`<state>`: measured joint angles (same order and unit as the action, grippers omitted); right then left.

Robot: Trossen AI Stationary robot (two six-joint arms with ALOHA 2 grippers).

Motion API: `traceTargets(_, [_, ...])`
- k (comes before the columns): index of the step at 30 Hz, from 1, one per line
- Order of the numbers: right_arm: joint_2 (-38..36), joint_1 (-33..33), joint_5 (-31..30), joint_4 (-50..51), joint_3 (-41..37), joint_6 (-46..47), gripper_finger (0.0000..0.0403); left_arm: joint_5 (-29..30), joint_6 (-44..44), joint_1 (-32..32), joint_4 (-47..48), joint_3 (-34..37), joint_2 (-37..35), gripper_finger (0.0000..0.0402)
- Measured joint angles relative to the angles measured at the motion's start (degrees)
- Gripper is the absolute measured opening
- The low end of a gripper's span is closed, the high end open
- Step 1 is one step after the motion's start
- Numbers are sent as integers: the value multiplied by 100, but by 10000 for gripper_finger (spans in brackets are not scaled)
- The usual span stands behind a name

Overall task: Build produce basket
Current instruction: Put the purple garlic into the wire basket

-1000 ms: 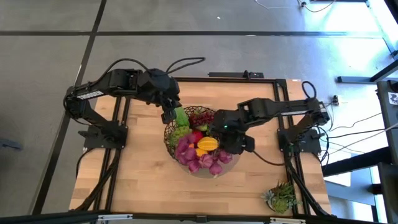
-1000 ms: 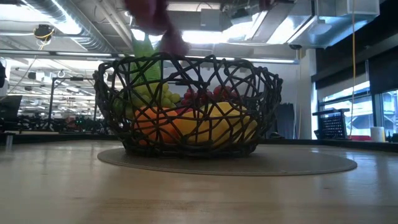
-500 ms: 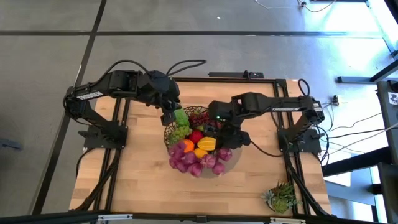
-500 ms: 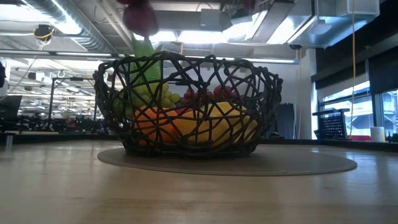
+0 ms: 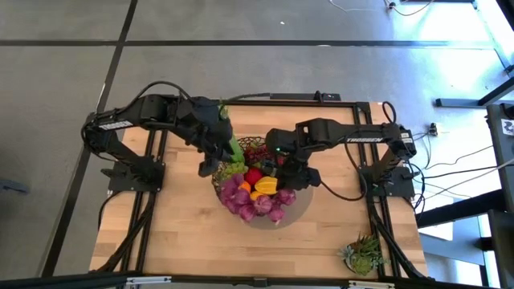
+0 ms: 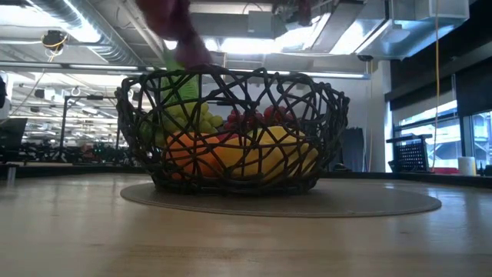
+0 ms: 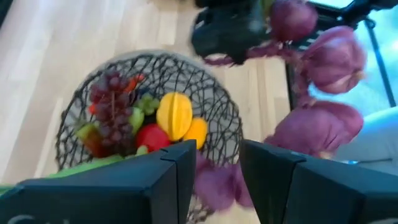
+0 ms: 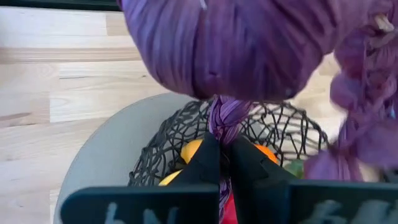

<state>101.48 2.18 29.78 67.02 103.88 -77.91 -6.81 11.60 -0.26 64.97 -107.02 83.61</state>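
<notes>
Produce basket (image 6: 234, 131), a dark wire-mesh bowl on a round grey mat (image 5: 299, 210), sits mid-surface, seen nearest in the low view with green grapes (image 6: 188, 119), an orange (image 6: 184, 146) and a yellow fruit (image 6: 261, 158) inside. Hanging over its near rim in the high view is a string of purple bulbs (image 5: 255, 201). The right gripper (image 8: 225, 163), above the bowl, is pinched tight on the string's twisted stem, so the bulbs dangle partly outside the mesh. Farther back, at the bowl's left rim, the left gripper (image 5: 218, 150) is partly open and empty beside a long green leafy stalk (image 5: 233, 148), whose lower end reaches among the fruit.

The risks, as I judge them: released here, the heavy bulbs could slide off the rim onto the wooden surface (image 5: 193, 233), or drag the light bowl sideways. Both arms crowd the same small opening, so one could knock the other or tip the stalk out.
</notes>
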Motion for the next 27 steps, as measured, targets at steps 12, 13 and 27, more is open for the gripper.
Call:
traceTargets(12, [-3,-57,-17,14,0,111,2,-31,-1067,-447,-27,9,424,112])
traceTargets(13, [-5,-57,-17,19,0,111,2,-28,-1070,-486,95,20,445,112])
traceTargets(27, [-7,-57,-28,70,24,57,3,-200,-1371,-823,408,13,817,112])
